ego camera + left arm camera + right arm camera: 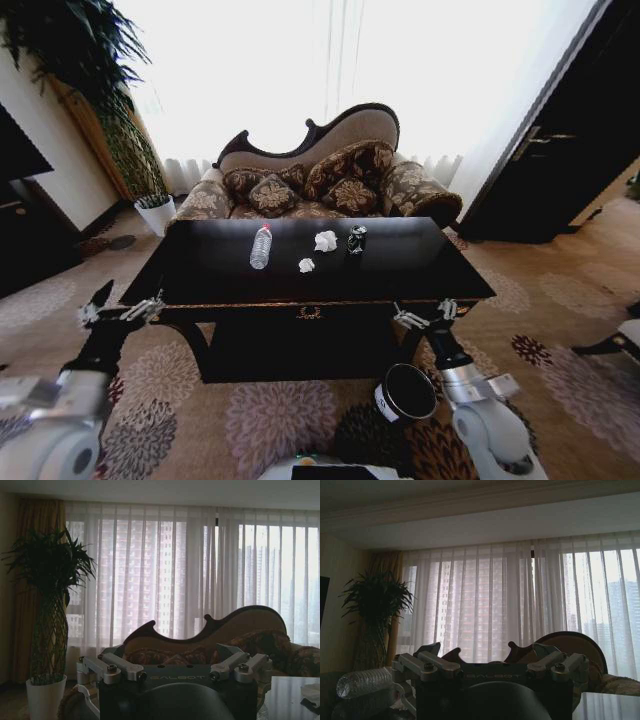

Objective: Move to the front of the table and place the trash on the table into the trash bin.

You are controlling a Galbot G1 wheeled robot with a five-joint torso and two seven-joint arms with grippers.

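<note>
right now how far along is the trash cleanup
The drive looks done: the robot faces the table front. Nothing is in hand: left claw and right claw hang open at the front corners. Everything is left: bottle, two paper wads and can lie on top; the trash bin waits on the floor.

Glossy black table (pixel 200 275); atop it bottle (pixel 261 247), two paper wads (pixel 325 240), dark can (pixel 356 239)
</note>
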